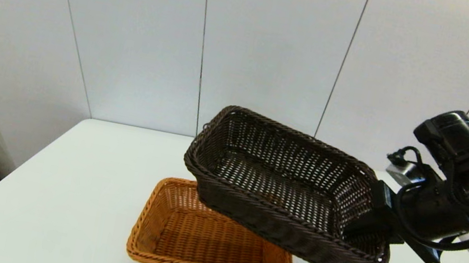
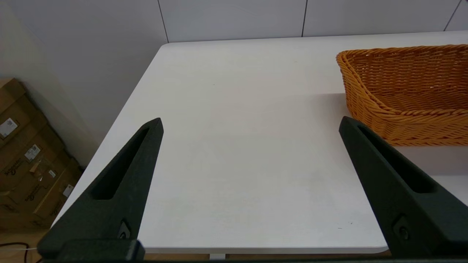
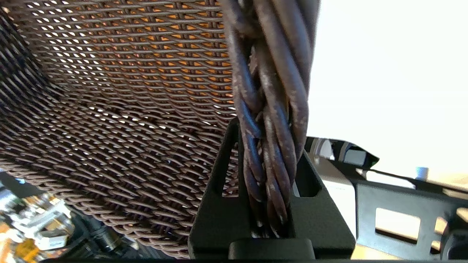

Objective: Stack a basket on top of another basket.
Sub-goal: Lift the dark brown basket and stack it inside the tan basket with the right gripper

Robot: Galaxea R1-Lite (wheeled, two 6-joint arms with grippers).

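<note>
Right of center in head view, right gripper (image 1: 376, 214) pinches the braided rim of the dark basket (image 1: 283, 183), held tilted in the air, overlapping the orange basket (image 1: 200, 241) on the table (image 1: 62, 178) at lower center. Carry step underway. Next: level it, line it up, lower in. Left gripper (image 2: 250, 126) spread wide, idle over bare table.

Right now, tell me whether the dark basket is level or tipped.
Tipped. The dark brown basket hangs in the air over the orange basket, held by its braided rim in the right gripper, its far-left corner raised higher.
</note>
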